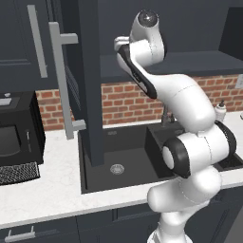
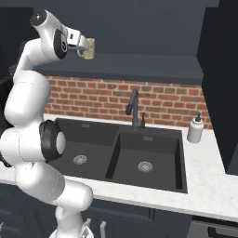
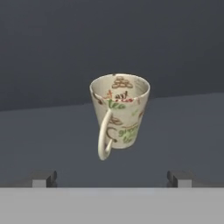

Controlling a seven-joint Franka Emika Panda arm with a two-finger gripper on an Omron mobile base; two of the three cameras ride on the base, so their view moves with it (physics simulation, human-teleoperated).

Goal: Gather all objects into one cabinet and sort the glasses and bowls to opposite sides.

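Nearest the camera, the gripper (image 3: 112,179) has its two fingertips spread wide, holding nothing. Just ahead of it and centred between them, one cream mottled cup (image 3: 119,113) stands on the cabinet shelf (image 3: 183,131), handle toward the gripper, long axis roughly upright. Beyond it is the cabinet's dark back wall. Far below lie the twin sink basins (image 2: 122,151).

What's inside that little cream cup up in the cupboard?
Looking into the cream cup from the hand view, no contents show, just printed marks on its inner wall. Its bottom is out of sight.
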